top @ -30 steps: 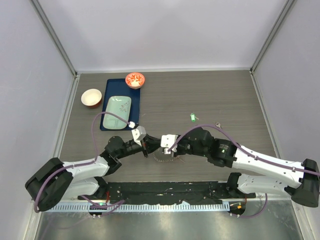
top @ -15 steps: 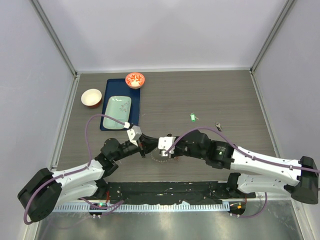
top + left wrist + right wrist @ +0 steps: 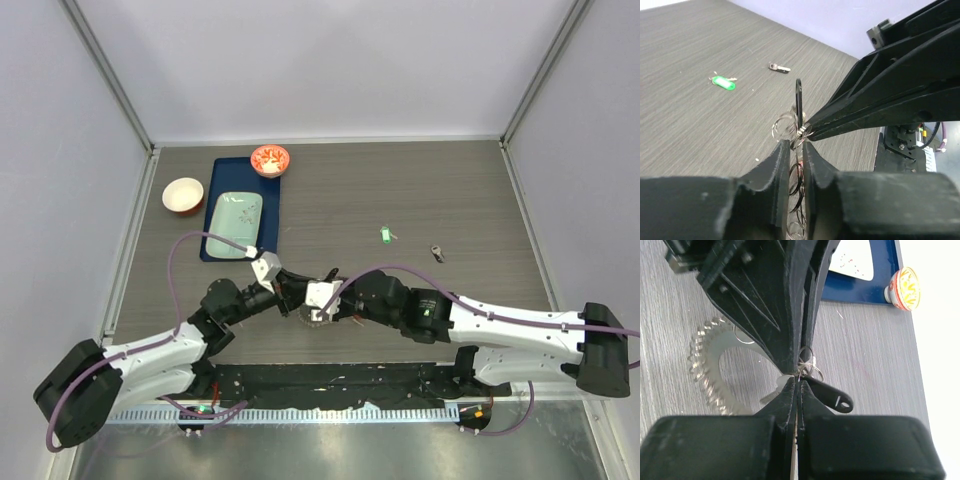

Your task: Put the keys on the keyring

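Observation:
My right gripper (image 3: 798, 382) is shut on the thin wire ring of a black-headed key (image 3: 832, 395), which hangs at its tips. My left gripper (image 3: 796, 145) meets it tip to tip, its jaws a narrow slit apart with thin wire loops in the gap. The same black key (image 3: 798, 97) stands upright just beyond the left tips. The jagged silvery keyring (image 3: 710, 370) hangs in the air under both grippers (image 3: 303, 300). A green key (image 3: 384, 234) and a dark key (image 3: 438, 253) lie loose further right.
A blue tray (image 3: 215, 215) with a pale green plate sits at the back left. A red-patterned bowl (image 3: 270, 158) stands at its top corner and a white bowl (image 3: 183, 195) to its left. Walls close in the table on both sides.
Both grippers have barely moved, still tip to tip. The left jaws have parted slightly. The right stays shut.

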You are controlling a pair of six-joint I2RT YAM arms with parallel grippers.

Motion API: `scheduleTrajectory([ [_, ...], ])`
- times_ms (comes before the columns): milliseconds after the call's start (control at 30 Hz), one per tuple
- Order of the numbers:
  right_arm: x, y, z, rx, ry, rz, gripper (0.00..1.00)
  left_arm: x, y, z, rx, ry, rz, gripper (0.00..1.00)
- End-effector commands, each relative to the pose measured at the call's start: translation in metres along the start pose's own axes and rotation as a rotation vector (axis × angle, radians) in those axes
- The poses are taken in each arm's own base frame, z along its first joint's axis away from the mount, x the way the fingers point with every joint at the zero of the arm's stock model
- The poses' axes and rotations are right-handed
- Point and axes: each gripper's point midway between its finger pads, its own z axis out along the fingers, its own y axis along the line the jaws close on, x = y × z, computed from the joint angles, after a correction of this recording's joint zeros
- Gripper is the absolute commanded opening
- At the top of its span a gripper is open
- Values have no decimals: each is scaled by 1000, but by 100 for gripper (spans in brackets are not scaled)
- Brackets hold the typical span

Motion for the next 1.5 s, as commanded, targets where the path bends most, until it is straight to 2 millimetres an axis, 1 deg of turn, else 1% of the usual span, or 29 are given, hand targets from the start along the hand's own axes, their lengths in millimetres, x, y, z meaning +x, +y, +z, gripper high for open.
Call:
scheduleTrajectory([
  [0, 18, 1, -9, 11, 62, -17, 1, -45, -8, -1, 27, -152, 111, 25],
  [67, 18, 0, -10, 13, 66, -22, 1, -42, -10, -4, 40, -135, 148, 29],
  [100, 19, 1, -11, 10, 74, -27, 1, -35, -9, -6, 38, -101, 151, 33],
  [167, 20, 0, -11, 9, 77, -33, 1, -34, -10, -8, 45, -92, 181, 36],
  [200, 20, 0, -11, 9, 77, -34, 1, -29, -10, -9, 46, -70, 185, 39],
  [300, 17, 1, -11, -3, 73, -38, 1, -25, -7, -11, 38, -49, 211, 44],
  [400, 14, 0, -12, -7, 65, -42, 1, -21, -8, -9, 51, -23, 231, 47],
  [433, 13, -1, -13, -8, 60, -45, 1, -23, -8, -8, 53, -24, 238, 48],
  [500, 11, -2, -15, -11, 57, -50, 1, -19, -5, -5, 50, -12, 243, 48],
  [633, 5, -4, -19, -21, 46, -54, 1, -21, -4, -1, 57, -8, 270, 52],
  [700, 3, -4, -20, -29, 40, -56, 1, -23, -3, 0, 60, -11, 292, 52],
  [833, -9, -3, -26, -60, 1, -60, 1, -26, -5, 3, 81, -10, 323, 53],
  [933, -14, -6, -30, -64, -6, -69, 1, -29, -4, 7, 86, -12, 364, 53],
  [1000, -14, -7, -31, -71, 0, -79, 1, -32, -7, 10, 106, -15, 383, 54],
  [1133, -18, -8, -33, -75, -9, -84, 1, -29, -7, 15, 146, 2, 419, 54],
  [1233, -19, -10, -35, -76, -6, -92, 1, -28, -10, 16, 190, 1, 423, 54],
  [1267, -18, -10, -36, -79, -5, -94, 1, -25, -10, 17, 199, 9, 418, 53],
  [1467, -27, -8, -39, -102, -43, -96, 1, -16, -26, 17, 316, 36, 404, 53],
])
